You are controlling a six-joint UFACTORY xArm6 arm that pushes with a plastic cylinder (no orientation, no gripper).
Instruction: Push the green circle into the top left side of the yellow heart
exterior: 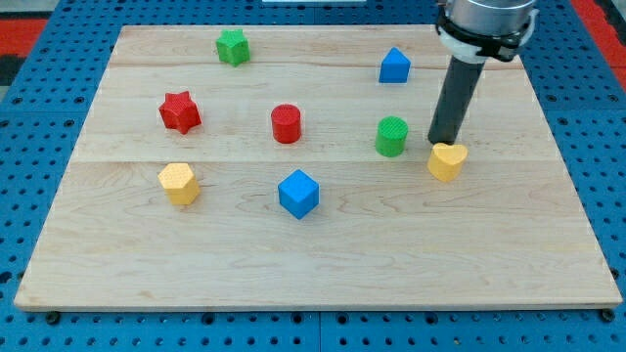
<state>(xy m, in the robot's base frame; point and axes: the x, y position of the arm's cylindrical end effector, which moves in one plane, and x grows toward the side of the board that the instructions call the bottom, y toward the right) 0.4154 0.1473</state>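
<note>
A wooden board (323, 264) lies on a blue pegboard surface (39, 88) and carries eight small coloured blocks. The dark rod comes down from the view's top right, and my tip (439, 143) rests on the board just beside the yellow heart (447, 160), at that block's upper left edge; whether the two touch cannot be told. The rod has no fingers, so nothing opens or closes, and it holds nothing.

The green circle (391, 135), a short cylinder, stands upright just to the view's left of my tip and near the upper left of the yellow heart, with a narrow strip of bare board between the two blocks. My tip stands behind the heart, not between them.

The other blocks lie well apart from this pair. A blue block with a peaked top (394, 66) sits above the green circle. A red cylinder (286, 123) stands near the board's centre, with a red star (180, 111) to its left. A green star (232, 46) lies near the top edge. A yellow hexagonal block (179, 183) and a blue cube (298, 193) occupy the lower left.
</note>
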